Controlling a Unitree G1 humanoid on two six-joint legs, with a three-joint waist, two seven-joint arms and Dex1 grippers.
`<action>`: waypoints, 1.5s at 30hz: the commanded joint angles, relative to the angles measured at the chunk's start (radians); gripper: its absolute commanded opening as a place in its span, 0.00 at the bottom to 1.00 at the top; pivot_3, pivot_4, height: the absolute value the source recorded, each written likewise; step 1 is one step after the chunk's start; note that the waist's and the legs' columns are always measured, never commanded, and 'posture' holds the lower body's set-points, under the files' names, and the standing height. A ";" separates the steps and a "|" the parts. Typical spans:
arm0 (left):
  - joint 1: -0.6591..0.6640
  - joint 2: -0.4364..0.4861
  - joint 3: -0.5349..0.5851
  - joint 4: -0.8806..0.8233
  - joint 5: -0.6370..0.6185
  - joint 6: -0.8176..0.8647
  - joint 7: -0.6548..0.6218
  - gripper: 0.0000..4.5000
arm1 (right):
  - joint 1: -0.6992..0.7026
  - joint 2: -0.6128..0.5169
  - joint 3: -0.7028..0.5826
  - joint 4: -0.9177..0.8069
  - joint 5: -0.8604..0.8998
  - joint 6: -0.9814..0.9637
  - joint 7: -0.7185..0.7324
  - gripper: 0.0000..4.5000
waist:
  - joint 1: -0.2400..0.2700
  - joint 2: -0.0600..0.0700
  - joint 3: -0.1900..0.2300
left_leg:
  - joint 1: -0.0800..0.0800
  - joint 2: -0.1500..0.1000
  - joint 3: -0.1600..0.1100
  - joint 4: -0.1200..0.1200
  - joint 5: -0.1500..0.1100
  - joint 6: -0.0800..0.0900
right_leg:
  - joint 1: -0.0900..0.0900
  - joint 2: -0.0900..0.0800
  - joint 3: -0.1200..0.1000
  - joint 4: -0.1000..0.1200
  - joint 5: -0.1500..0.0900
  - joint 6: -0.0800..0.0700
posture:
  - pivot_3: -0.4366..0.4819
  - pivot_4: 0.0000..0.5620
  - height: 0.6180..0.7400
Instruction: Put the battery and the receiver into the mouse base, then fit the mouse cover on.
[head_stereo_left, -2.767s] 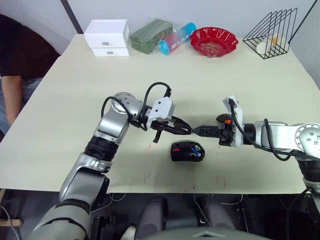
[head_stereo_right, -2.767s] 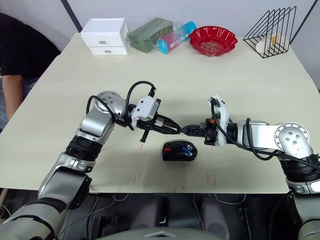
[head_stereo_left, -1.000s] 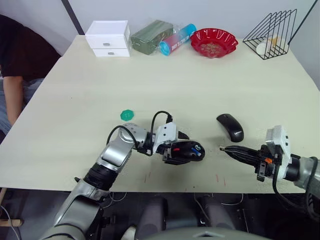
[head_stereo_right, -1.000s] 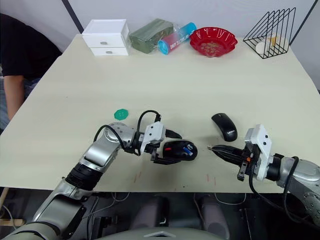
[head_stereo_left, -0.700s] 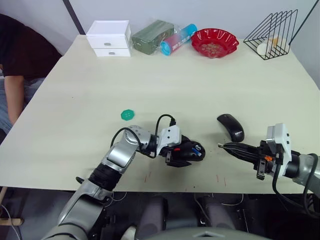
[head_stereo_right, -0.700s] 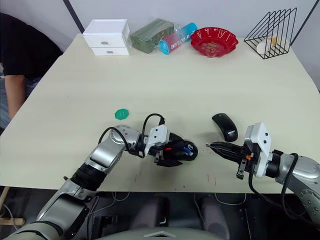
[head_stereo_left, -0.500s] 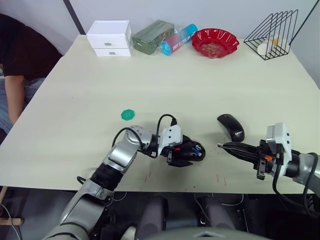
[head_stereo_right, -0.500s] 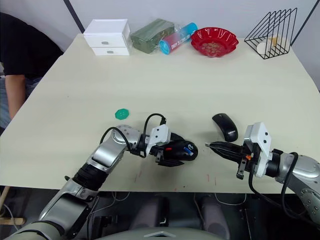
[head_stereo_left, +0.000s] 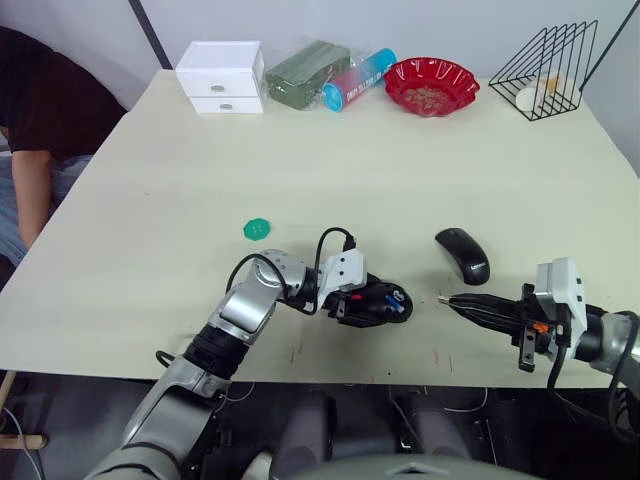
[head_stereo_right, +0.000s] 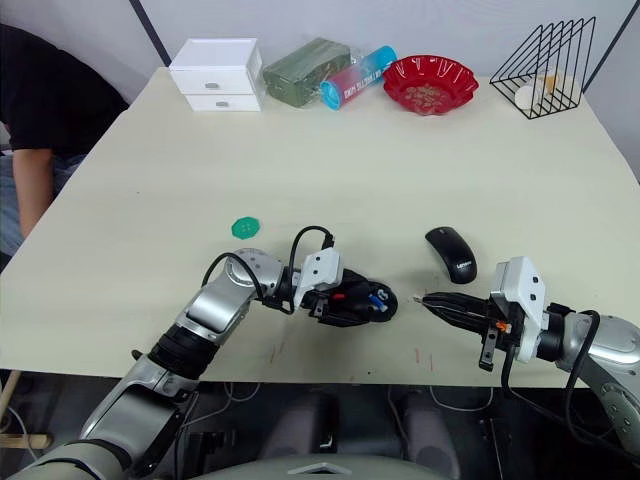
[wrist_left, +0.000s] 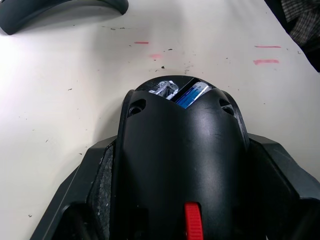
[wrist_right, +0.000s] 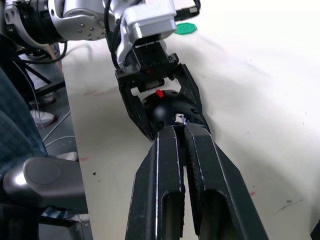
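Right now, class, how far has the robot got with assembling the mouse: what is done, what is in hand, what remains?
Done: the battery lies in the mouse base.
In hand: the left gripper is clamped around the base, steadying it on the table; the right gripper, shut, points at it from beside. Whether it carries the receiver cannot be told.
Left: the mouse cover lies apart on the table, not fitted.
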 joint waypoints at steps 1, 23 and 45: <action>0.007 0.002 -0.011 -0.010 0.007 0.001 0.004 0.66 | 0.008 0.000 -0.007 -0.016 -0.013 -0.026 0.014 0.00 | 0.001 0.000 0.000 | 0.000 0.000 0.000 0.000 0.000 0.000 | 0.000 0.000 0.000 0.000 0.000 0.000 | 0.48 0.27 1.00; -0.021 0.006 -0.089 -0.100 0.068 0.133 0.046 0.66 | -0.612 -0.159 0.104 -0.034 0.393 0.839 -0.358 0.00 | 0.009 0.001 -0.001 | -0.001 0.000 -0.001 0.002 0.000 0.000 | 0.001 -0.001 -0.001 -0.001 0.000 0.000 | 0.48 0.27 1.00; -0.060 -0.081 -0.107 0.017 0.088 0.081 0.079 0.66 | -1.346 -0.170 0.733 0.467 1.011 1.162 -1.050 0.00 | 0.007 0.004 -0.002 | -0.003 0.000 -0.001 0.004 0.000 0.001 | 0.001 -0.004 -0.003 -0.001 0.001 0.001 | 0.48 0.27 1.00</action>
